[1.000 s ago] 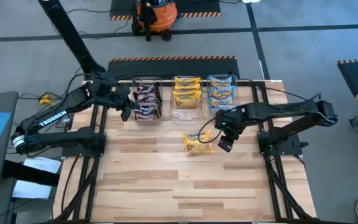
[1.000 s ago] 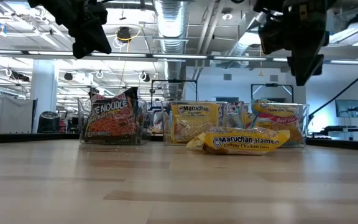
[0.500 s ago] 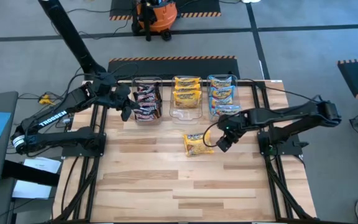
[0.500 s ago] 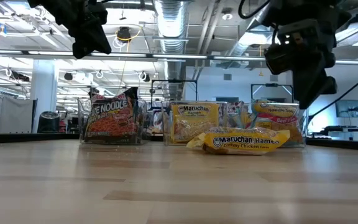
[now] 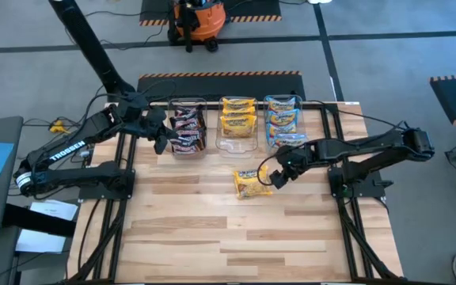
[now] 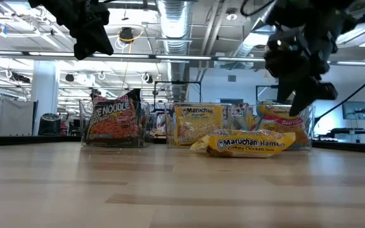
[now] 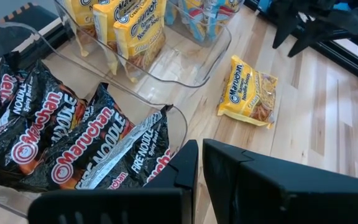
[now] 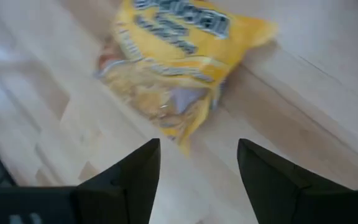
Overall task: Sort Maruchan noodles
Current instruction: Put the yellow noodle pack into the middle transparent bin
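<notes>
**A:** Where is the loose noodle packet?

**B:** The yellow packet (image 5: 252, 184) lies flat on the wooden table (image 5: 236, 237), alone, in front of the three clear tubs. It is crinkly, with blue Maruchan letters on it.

**A:** What is in the tubs?

**B:** The left tub (image 5: 186, 131) holds dark packets (image 7: 55, 143) with red letters. The middle tub (image 5: 237, 124) holds yellow packets (image 5: 237, 111), with a bare part at its front. The right tub (image 5: 283, 120) holds light blue packets (image 5: 283, 117).

**A:** Who is close to the loose packet?

**B:** The right gripper (image 5: 277, 176) is just beside it, on the side of the blue tub. Its two fingers stand wide apart and hold nothing. The packet's end shows just past the gap between them.

**A:** And the other arm?

**B:** The left gripper (image 5: 161, 141) hangs by the dark tub. Its fingers are pressed together, with nothing between them.

**A:** Is anything in the way?

**B:** The bare table lies around the loose packet.
</notes>
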Tool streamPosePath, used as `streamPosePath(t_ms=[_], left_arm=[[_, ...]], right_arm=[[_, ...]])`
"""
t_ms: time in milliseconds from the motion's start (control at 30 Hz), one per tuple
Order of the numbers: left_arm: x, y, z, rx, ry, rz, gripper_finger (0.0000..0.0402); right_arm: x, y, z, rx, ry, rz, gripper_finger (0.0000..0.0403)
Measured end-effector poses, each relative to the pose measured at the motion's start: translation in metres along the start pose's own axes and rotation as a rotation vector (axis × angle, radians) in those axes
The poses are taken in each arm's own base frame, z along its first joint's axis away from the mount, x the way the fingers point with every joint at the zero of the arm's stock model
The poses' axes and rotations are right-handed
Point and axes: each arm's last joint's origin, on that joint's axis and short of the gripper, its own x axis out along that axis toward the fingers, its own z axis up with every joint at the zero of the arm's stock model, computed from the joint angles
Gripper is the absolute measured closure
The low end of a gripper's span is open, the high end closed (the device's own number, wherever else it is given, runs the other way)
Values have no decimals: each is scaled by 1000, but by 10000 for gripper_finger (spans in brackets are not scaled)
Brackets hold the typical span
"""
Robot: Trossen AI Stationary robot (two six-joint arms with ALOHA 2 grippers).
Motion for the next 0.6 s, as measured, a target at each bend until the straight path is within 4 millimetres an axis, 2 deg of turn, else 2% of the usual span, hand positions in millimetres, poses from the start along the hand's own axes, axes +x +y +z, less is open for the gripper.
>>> streamPosePath(t_ms=[300,600], left_arm=[[0,0,0,0,2,0,391],[0,0,0,15,1,0,391]], right_arm=[[32,-21,-20,166,-61,96,163],[44,-32,-29,274,-197,184,163]])
